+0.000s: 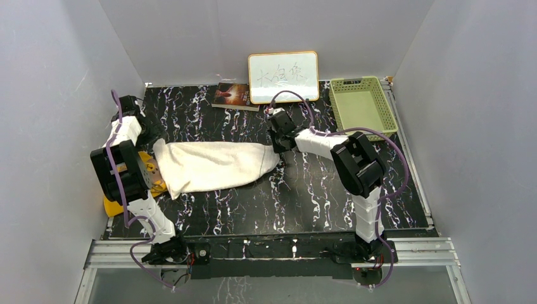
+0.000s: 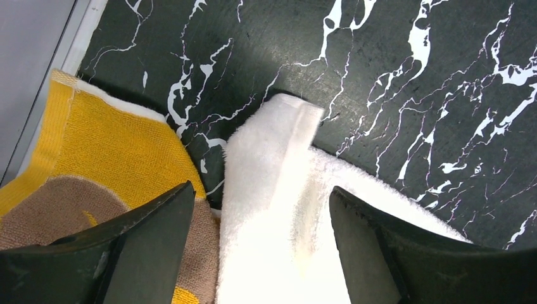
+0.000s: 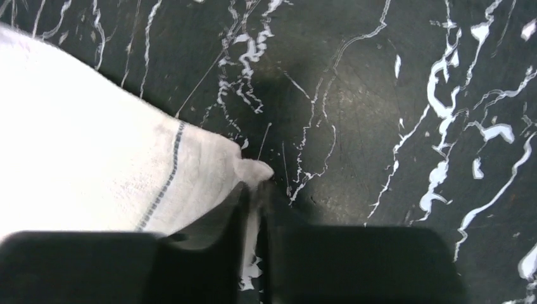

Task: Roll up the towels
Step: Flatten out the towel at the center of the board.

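Note:
The long cream-white towel (image 1: 209, 164) lies flat across the dark marbled table, running left to right. Its left end (image 2: 278, 190) sits between the wide-apart fingers of my open left gripper (image 2: 261, 215), which straddles a folded corner without pinching it. The orange-yellow towel (image 2: 107, 139) lies just left of that end, partly under it and under the left arm (image 1: 120, 171). At the towel's right end my right gripper (image 1: 277, 151) is low on the table. Its jaws (image 3: 254, 209) are nearly together, with the thin corner of the cream-white towel (image 3: 95, 158) caught between them.
A white-faced board (image 1: 283, 76) with an orange frame leans on the back wall, a dark-covered book (image 1: 233, 95) beside it. A green slotted basket (image 1: 362, 104) stands at the back right. Grey walls close in both sides.

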Action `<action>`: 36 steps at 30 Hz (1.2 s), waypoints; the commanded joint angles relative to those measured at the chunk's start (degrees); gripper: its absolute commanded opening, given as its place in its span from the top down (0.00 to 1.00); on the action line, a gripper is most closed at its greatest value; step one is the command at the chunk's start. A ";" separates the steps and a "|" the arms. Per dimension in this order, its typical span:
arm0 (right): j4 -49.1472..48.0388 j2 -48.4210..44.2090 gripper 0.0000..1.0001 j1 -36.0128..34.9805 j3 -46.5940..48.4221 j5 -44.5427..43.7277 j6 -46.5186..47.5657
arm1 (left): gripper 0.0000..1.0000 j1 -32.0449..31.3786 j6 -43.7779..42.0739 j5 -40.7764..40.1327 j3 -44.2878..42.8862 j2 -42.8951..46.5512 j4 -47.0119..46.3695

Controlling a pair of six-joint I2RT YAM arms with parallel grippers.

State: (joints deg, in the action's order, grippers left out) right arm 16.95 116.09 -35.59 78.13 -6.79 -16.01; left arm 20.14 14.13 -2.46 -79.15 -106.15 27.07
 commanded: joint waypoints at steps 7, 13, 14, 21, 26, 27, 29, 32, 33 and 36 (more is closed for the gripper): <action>-2.80 -5.56 1.00 6.60 -8.26 -5.74 4.47 | 0.23 0.44 -0.32 7.35 -2.19 3.04 0.41; -1.63 -8.66 1.00 9.10 -7.02 -3.04 3.94 | 0.31 -2.60 -0.49 10.15 -1.19 -0.01 -0.94; -1.48 -8.73 1.00 9.04 -6.76 -2.67 3.82 | 0.31 -3.24 -0.84 9.48 -1.37 -0.36 -1.12; -0.62 -9.13 1.00 9.12 -6.42 -3.11 3.93 | 0.32 -9.09 -2.97 13.17 -0.93 0.24 -6.14; 0.09 -8.52 1.00 9.07 -6.12 -2.69 3.93 | 0.33 -13.68 -2.66 9.30 -2.99 -3.62 -5.04; 0.14 -8.56 1.00 9.05 -6.14 -2.70 4.01 | 0.34 -14.05 -2.62 8.29 -3.55 -4.59 -4.41; 0.15 -8.69 1.00 9.05 -6.23 -2.63 4.21 | 0.36 -14.63 -2.53 5.96 -3.99 -5.63 -4.54; -0.05 -8.61 1.00 9.06 -6.53 -2.55 4.36 | 0.36 -15.27 -2.65 2.02 -4.22 -6.49 -5.14; -0.07 -8.48 1.00 9.12 -6.57 -2.40 4.40 | 0.36 -15.42 -2.76 1.04 -4.35 -6.85 -5.10; -0.12 -8.02 1.00 9.11 -6.42 -1.89 4.47 | 0.37 -15.95 -3.20 -2.81 -5.64 -8.61 -3.96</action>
State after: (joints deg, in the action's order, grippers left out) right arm 16.95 109.65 -26.50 69.87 -9.19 -12.08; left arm 4.54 11.94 1.34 -81.73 -114.21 21.56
